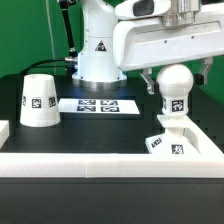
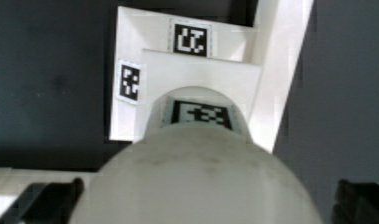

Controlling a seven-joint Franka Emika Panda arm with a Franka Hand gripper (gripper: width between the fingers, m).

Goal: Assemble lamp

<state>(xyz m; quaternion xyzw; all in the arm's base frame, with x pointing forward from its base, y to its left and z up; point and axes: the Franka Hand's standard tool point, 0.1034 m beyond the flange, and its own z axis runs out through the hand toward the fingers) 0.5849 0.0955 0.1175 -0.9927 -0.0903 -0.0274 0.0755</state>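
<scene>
White arm (image 1: 150, 40) fills the top of the exterior view. Black table (image 1: 110, 128) carries the marker board (image 1: 100, 105) at mid-depth.

Base (image 1: 188, 136): sloped sides rising to a neck, tagged on its edges, at the exterior view's right. Shade (image 1: 38, 100): mouth down, 1 tag facing us, at the exterior view's left, well apart from the base.

Bulb (image 1: 176, 86): upright on the base, round head up, tagged stem below. We cannot tell if it is fully seated.

Gripper (image 1: 176, 82) hangs straight above. The bulb's long axis is vertical, in line with the gripper. In the wrist view the fingers (image 2: 53, 200) stand apart, 1 each side of the head, with dark gaps showing, so we judge nothing clamped.
</scene>
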